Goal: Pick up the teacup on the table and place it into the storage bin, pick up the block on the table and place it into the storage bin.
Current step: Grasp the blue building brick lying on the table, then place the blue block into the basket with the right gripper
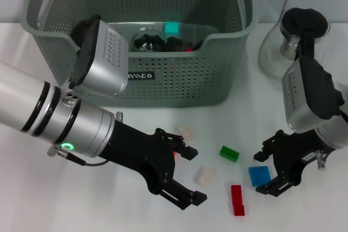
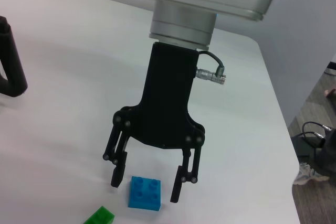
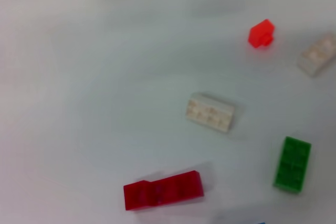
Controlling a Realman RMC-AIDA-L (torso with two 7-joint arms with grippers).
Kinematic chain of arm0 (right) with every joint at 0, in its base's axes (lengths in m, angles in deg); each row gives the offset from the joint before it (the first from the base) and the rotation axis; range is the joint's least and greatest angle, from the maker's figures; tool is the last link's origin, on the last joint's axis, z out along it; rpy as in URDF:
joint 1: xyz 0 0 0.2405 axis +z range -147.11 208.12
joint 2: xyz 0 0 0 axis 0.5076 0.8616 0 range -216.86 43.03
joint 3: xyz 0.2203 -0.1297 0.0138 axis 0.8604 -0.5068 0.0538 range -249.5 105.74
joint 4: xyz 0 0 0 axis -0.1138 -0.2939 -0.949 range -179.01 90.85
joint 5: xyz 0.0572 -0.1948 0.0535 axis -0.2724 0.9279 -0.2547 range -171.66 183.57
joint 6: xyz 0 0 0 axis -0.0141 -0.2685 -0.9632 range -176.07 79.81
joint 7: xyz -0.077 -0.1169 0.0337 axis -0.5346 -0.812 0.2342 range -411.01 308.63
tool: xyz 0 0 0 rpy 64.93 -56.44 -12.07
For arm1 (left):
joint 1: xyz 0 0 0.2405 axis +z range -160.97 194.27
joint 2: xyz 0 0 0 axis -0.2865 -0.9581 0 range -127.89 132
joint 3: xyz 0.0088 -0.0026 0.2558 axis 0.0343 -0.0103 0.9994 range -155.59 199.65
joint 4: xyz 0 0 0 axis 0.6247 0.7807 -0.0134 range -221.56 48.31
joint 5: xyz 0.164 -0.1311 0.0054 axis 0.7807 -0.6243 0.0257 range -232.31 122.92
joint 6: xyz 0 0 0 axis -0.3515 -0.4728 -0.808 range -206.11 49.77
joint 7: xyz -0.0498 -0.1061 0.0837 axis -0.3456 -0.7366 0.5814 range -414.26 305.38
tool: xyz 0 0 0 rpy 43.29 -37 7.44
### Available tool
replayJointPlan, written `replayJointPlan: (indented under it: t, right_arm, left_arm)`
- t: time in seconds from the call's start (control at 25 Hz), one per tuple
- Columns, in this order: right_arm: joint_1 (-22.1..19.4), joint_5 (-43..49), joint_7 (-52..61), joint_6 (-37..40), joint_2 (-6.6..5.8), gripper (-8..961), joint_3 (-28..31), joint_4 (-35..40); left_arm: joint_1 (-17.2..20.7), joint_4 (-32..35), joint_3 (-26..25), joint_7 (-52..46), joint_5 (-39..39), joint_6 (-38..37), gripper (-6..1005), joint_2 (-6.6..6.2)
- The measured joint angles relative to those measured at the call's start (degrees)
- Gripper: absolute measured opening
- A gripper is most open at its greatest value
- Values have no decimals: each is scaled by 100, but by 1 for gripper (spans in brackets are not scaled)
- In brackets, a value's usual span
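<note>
Several blocks lie loose on the table in front of you. Your right gripper is low over the blue block, its fingers spread apart with the block between them; the left wrist view shows the same: the block sits on the table between the two fingertips, which stand just beside it, not closed on it.

Your left gripper reaches in from the left, fingers wide apart and holding nothing, with a pale block lying just off its tips. A second pale block sits near its upper finger. The green block lies between the two grippers, and the red block lies nearer you, beside the blue one.

Behind them stands the bin, touching nothing on the table. Inside it you can see a dark teacup, a teal block and another dark item I cannot make out. The carafe stands to the bin's right, behind your right arm.
</note>
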Motion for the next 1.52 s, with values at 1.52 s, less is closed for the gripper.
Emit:
replayJointPlan:
  t: [1.52]
  right_arm:
    - [1200, -1985, 2447, 1114, -104, 462, 1430, 2905]
  left_arm:
    - [276, -197, -424, 137, 107, 230, 948, -159]
